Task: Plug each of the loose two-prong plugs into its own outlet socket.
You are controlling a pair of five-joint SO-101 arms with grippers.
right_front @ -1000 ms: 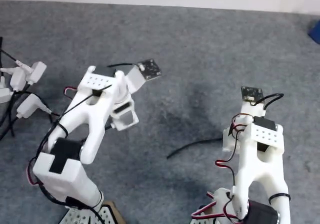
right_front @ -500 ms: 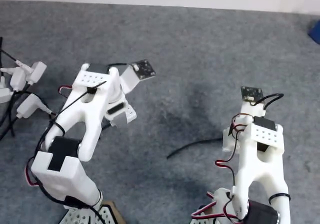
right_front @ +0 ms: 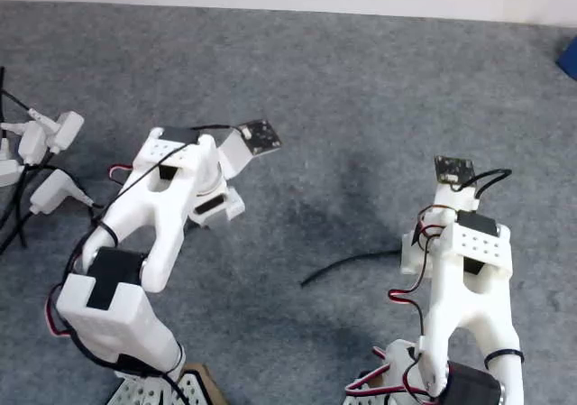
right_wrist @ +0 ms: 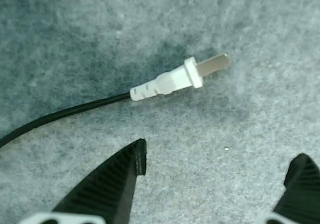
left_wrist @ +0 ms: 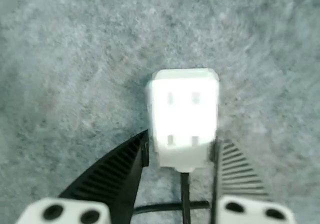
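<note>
High view, far left edge: a cluster of white plugs. Left of centre, the left gripper is closing on a white outlet socket. Lower right, the right gripper hangs open above a two-prong plug lying on grey carpet.

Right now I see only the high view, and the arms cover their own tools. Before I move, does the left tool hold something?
Observer: Not yet. The left tool is still closing on a white outlet socket, its fingers on either side.
Operator: And the right tool?
Observer: The right tool is open and holds nothing.
Operator: Where is the plug for it?
Observer: A white two-prong plug lies flat on the carpet ahead of the right tool, not touching it.
</note>
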